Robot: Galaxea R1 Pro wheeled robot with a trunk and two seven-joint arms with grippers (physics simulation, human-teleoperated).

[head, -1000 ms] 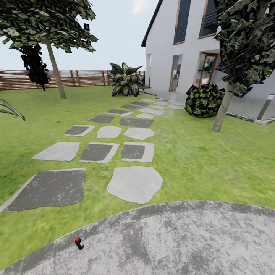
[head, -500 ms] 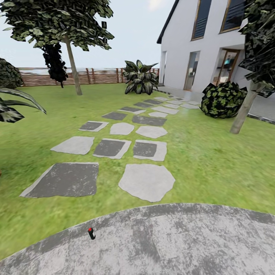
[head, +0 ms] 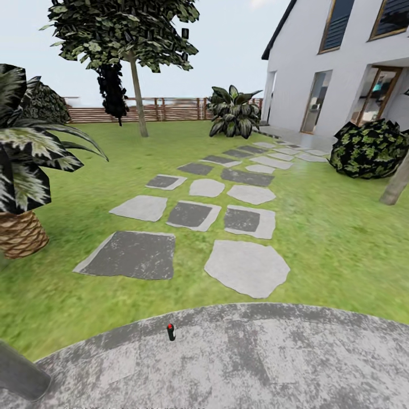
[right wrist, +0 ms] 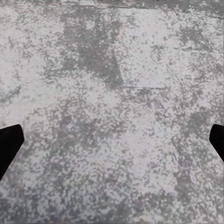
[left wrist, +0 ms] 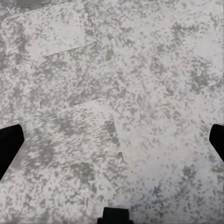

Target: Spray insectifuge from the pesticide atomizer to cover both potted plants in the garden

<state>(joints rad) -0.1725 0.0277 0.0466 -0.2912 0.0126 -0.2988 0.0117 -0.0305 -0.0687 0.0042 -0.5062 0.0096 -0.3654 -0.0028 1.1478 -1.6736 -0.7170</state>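
The pesticide atomizer is out of view, but a potted plant is in view at the left. In the head view I face a green lawn (head: 318, 238) with a path of grey stepping stones (head: 247, 267), and the rounded mottled patio (head: 255, 363) lies at my feet. A tiny dark object with a red top (head: 170, 331) stands near the patio's edge. My left gripper (left wrist: 112, 140) hangs open over bare concrete, its black fingertips (left wrist: 9, 144) far apart. My right gripper (right wrist: 112, 142) is open over the same mottled surface.
A big striped-leaf plant in a woven basket (head: 21, 233) stands close at the left. A dark grey post (head: 17, 375) cuts the lower left corner. Farther off are a tree (head: 136, 96), the slat fence (head: 165, 111), a dark bush (head: 372, 149) and the white house (head: 341, 74).
The camera has swung left, so the whole scene slid right in the picture. The striped plant in its basket and the grey post have come into view at the left.
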